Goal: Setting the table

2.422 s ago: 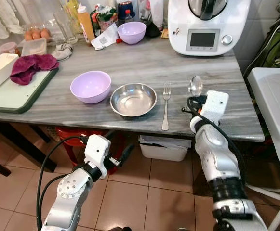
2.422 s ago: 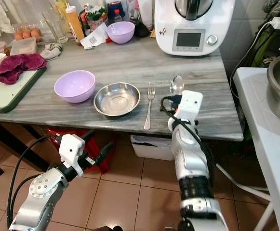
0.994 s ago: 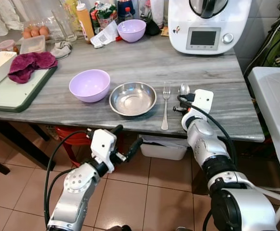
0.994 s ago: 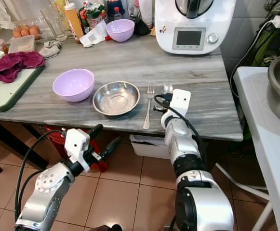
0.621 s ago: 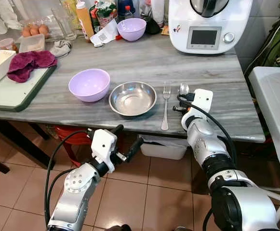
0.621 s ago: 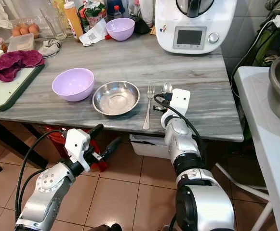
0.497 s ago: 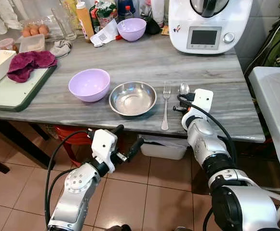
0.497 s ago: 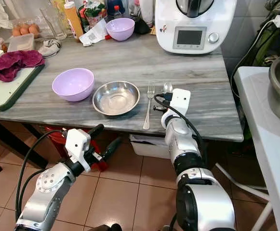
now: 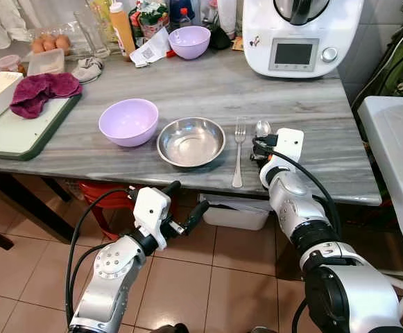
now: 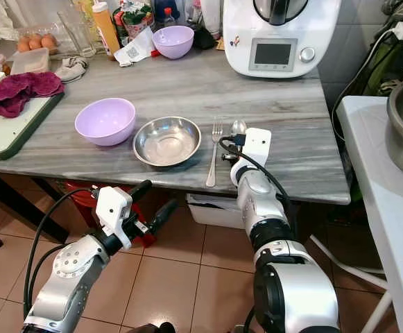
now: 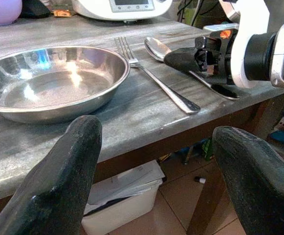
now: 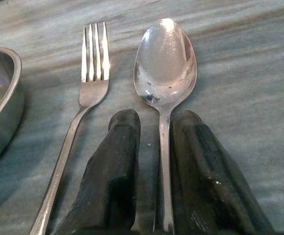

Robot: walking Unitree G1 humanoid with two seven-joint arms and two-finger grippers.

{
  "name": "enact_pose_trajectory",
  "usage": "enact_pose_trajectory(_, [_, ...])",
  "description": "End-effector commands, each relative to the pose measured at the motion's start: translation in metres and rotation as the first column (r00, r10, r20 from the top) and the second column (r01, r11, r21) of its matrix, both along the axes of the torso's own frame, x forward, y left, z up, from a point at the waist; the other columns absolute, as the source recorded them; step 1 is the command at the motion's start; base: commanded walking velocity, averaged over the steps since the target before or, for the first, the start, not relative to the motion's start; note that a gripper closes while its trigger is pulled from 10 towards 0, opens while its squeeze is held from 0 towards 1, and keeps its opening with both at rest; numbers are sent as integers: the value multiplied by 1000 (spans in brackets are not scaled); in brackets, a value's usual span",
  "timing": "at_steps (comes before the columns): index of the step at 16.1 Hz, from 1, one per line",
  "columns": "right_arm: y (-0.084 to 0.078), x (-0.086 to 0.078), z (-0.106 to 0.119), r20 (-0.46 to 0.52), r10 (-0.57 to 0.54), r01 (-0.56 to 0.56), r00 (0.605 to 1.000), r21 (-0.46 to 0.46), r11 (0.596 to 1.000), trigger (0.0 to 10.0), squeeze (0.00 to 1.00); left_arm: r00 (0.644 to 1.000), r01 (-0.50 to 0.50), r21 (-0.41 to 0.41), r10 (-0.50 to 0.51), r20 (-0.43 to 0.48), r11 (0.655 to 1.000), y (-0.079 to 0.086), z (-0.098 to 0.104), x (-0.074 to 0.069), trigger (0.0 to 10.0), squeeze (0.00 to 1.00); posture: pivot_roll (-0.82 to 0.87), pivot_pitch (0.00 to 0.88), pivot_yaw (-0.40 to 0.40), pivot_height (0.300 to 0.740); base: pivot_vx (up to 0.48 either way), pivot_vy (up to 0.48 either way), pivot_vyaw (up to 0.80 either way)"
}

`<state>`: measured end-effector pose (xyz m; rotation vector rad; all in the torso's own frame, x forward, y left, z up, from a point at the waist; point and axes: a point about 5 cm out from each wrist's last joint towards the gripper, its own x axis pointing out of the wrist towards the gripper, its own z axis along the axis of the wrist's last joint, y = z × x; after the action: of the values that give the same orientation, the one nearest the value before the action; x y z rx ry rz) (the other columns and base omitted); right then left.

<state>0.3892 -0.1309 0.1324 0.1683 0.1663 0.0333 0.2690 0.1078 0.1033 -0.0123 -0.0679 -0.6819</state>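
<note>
On the grey marble table [image 9: 187, 90] a steel bowl [image 9: 191, 142] sits beside a purple bowl [image 9: 128, 122]. A fork [image 9: 238, 149] lies just right of the steel bowl. Right of the fork, parallel to it, lies a spoon [image 12: 165, 58] with its bowl pointing away from me. My right gripper [image 12: 156, 117] rests low at the table's front edge, its fingers close on either side of the spoon's handle. My left gripper [image 9: 184, 198] hangs open just short of the table edge, in front of the steel bowl [image 11: 49, 83], with nothing in it.
A white kitchen machine [image 9: 298, 35] stands at the back right. At the left a cutting board [image 9: 21, 132] carries a maroon cloth [image 9: 45, 94]. Bottles and another purple bowl [image 9: 189, 43] line the back. A white bin [image 9: 236, 211] sits under the table, a white side table [image 9: 395, 152] at the right.
My right gripper has brought the spoon down and leftward, from raised to lying beside the fork. My left gripper has moved slightly toward the table edge.
</note>
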Motion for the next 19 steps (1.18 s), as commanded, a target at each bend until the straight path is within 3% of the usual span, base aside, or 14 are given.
enact_pose_trajectory(1, [6,1,0,-7,19,-20,1000,-9,1000,10000,1000,1000,-1,2,1,-12,1000,2,-3,-2,10000,0,-87,127,83,740,0,0,0])
enact_pose_trajectory(9, [5,1,11,88,16,-13,996,-32,999,10000,1000,1000,3,8,-3,-8,1000,2,-1,0,10000,0,-86,122,93,740,0,0,0])
enact_pose_trajectory(12, [4,-2,25,198,10,-5,980,-25,1000,10000,1000,1000,1,8,-1,3,1000,2,2,2,10000,0,-86,120,94,740,0,0,0])
enact_pose_trajectory(17, [-4,-22,40,349,-13,47,937,-90,995,10000,1000,999,-31,-16,31,10,999,2,4,5,10000,0,-93,116,91,740,0,0,0])
enact_pose_trajectory(19, [-17,-39,44,405,-67,115,912,-96,989,10000,1000,997,-75,-43,76,16,996,2,8,7,10000,0,-94,116,92,740,0,0,0])
